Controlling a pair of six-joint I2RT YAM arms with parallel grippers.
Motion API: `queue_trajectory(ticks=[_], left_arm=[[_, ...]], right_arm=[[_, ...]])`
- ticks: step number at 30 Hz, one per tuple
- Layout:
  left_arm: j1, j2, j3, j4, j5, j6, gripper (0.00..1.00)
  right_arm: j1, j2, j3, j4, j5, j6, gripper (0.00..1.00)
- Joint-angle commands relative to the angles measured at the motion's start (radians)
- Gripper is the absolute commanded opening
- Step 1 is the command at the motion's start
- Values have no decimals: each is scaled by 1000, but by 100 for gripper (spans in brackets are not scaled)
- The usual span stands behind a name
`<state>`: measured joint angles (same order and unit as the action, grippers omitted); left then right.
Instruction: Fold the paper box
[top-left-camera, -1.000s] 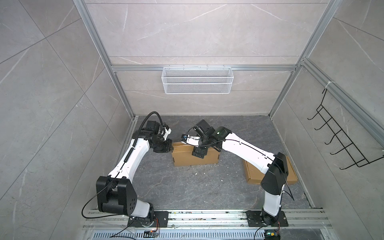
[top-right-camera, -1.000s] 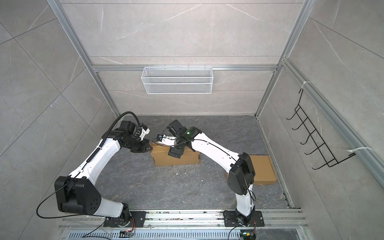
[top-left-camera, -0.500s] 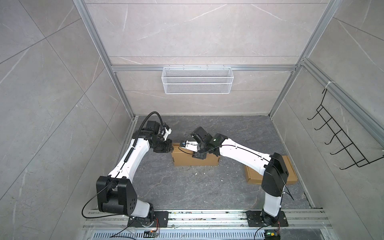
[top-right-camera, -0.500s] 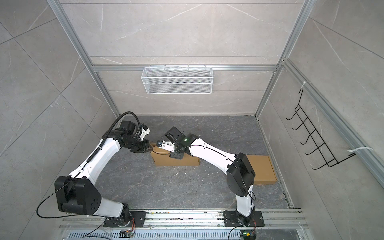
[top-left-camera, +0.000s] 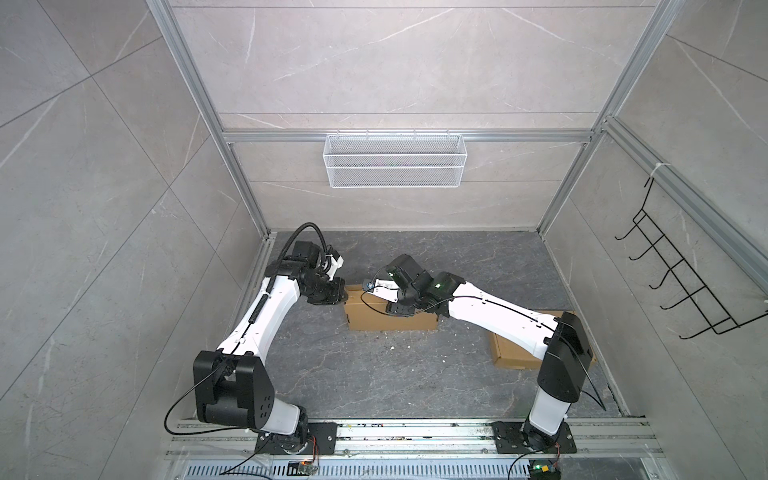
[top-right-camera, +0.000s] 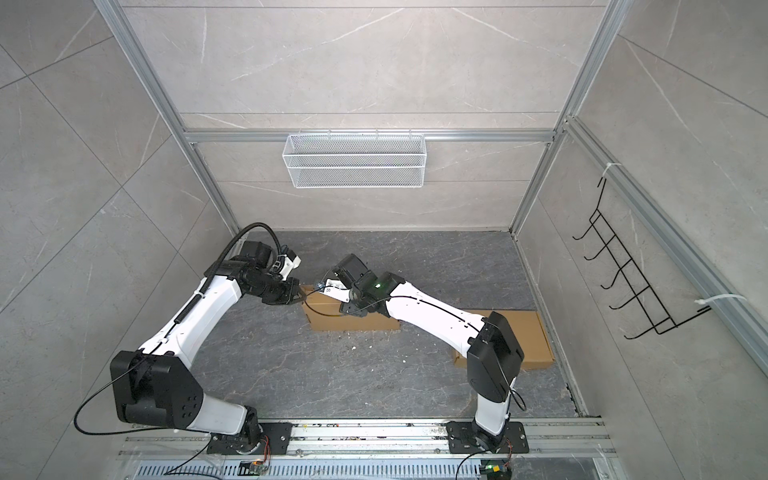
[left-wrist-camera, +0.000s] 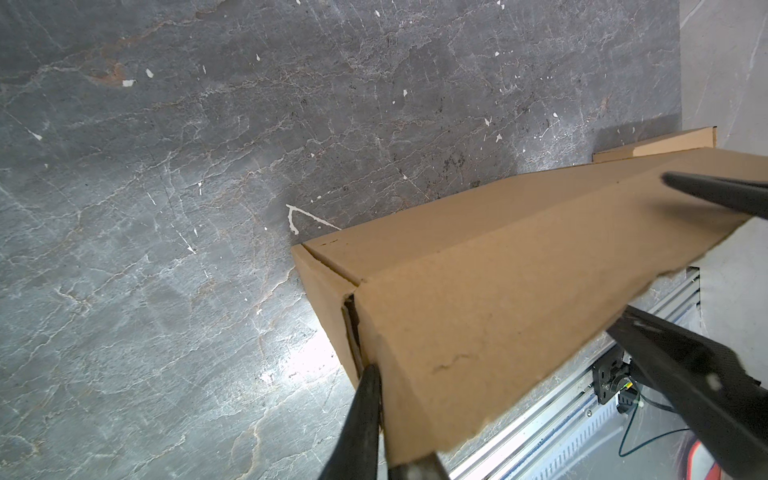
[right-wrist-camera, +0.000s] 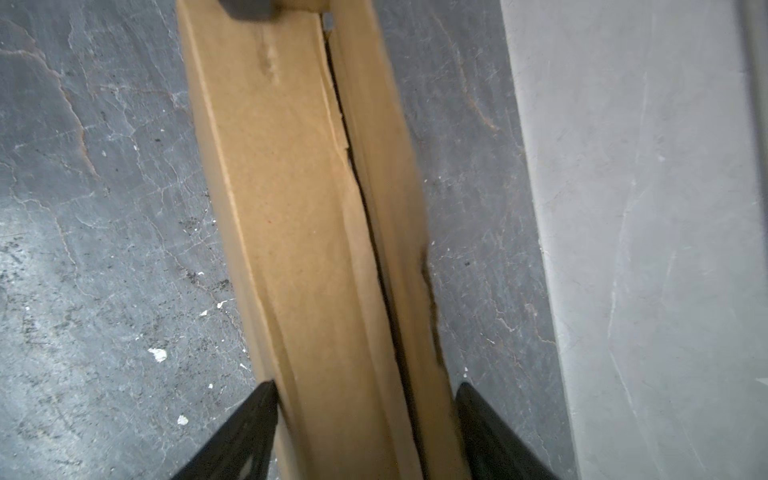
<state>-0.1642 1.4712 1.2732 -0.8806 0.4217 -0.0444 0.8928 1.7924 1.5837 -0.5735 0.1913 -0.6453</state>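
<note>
Right wrist, paper box (right-wrist-camera: 291, 228) nearly closed, right gripper (right-wrist-camera: 365, 384) spread astride, left gripper (top-left-camera: 340, 291) pinching it

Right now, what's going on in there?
Both arms are on the paper box. The left gripper is shut on cardboard at the end nearest that arm. The right gripper straddles the box, squeeze unclear. A long seam gapes. Another flat cardboard box lies untouched at right.

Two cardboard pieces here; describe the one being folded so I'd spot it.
Below the white wire basket on the back wall, on the floor, lies the paper box. It stands raised as a long box with the left gripper and right gripper at it; the other cardboard lies flat near the right wall.
</note>
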Motion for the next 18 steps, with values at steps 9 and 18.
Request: queue_trajectory(ticks=[9, 18], left_arm=[[-7, 28, -6, -49, -20, 19, 9], [-8, 31, 0, -55, -24, 26, 9]], right_arm=[[17, -1, -31, 28, 21, -7, 54], [10, -31, -28, -8, -57, -16, 67]])
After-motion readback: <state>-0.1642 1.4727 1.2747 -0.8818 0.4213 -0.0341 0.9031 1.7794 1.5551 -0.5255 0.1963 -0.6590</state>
